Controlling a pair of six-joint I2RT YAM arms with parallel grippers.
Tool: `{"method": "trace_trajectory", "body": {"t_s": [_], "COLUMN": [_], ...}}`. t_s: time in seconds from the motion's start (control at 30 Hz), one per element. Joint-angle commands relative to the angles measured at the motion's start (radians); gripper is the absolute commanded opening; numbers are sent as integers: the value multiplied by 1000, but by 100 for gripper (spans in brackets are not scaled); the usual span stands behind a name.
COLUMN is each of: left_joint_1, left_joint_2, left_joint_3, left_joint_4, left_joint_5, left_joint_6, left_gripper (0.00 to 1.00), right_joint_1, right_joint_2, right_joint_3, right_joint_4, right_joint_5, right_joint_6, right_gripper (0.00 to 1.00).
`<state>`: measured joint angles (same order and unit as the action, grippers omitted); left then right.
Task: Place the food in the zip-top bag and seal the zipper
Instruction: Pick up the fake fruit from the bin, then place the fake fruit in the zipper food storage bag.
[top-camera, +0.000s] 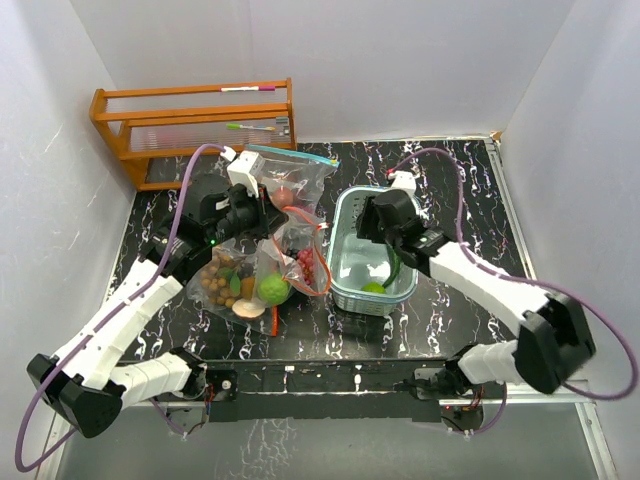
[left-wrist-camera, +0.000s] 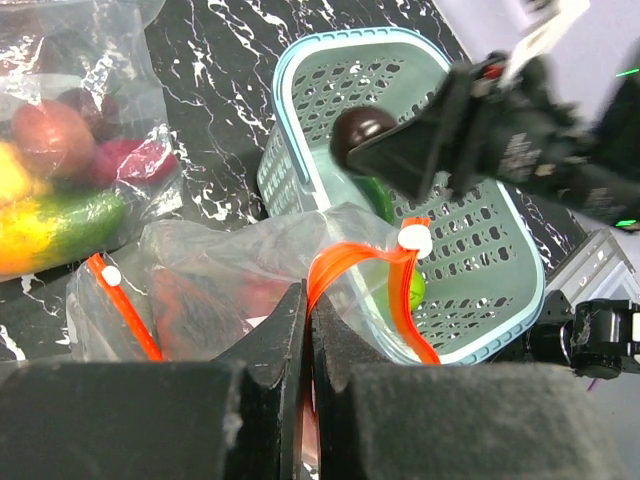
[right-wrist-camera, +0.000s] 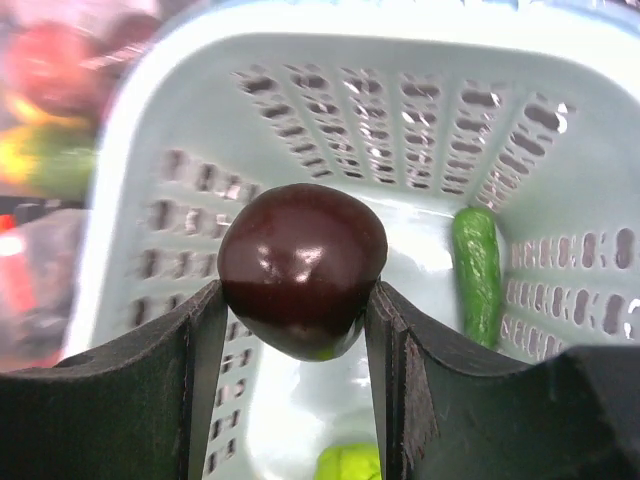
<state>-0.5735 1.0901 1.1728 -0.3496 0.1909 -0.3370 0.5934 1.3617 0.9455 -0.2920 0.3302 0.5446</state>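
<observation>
Black marbled table (top-camera: 400, 330) beneath both arms. Right gripper (right-wrist-camera: 296, 310) — jaws half apart — clamps a dark red fruit (right-wrist-camera: 302, 262) above the teal basket (right-wrist-camera: 420, 120), where a green vegetable (right-wrist-camera: 478, 275) lies. At nine o'clock, left gripper (left-wrist-camera: 305, 300) pinches the zip-top bag (left-wrist-camera: 230, 260) rim, fully closed.

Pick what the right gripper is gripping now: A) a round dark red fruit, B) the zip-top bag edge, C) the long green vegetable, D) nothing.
A: in the right wrist view the round dark red fruit sits clamped in the right gripper above the teal basket, while the long green vegetable lies loose inside it.
</observation>
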Motion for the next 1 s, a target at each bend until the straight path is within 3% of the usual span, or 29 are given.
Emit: {"method": "trace_trajectory", "body": {"t_s": [0.0, 0.27, 0.57, 0.73, 0.97], "left_joint_1": [-6, -5, -6, -5, -6], "left_joint_2": [-24, 3, 53, 62, 51], "left_joint_3": [-23, -68, -61, -56, -38], "left_joint_4": [52, 98, 133, 135, 115], "left_joint_5": [8, 22, 40, 43, 39], "left_joint_6": [-11, -32, -30, -28, -16], "left_gripper": [0, 0, 0, 0, 0], "right_joint_1": [-3, -3, 18, 118, 195], "right_joint_2": [-166, -340, -313, -274, -144], "right_joint_3": [60, 141, 191, 177, 179], "right_joint_4": [-27, 7, 103, 137, 49], "right_joint_5": [-137, -475, -896, -917, -724], "right_joint_6": [-72, -136, -186, -225, -237], "right_gripper": [8, 8, 8, 9, 15]}}
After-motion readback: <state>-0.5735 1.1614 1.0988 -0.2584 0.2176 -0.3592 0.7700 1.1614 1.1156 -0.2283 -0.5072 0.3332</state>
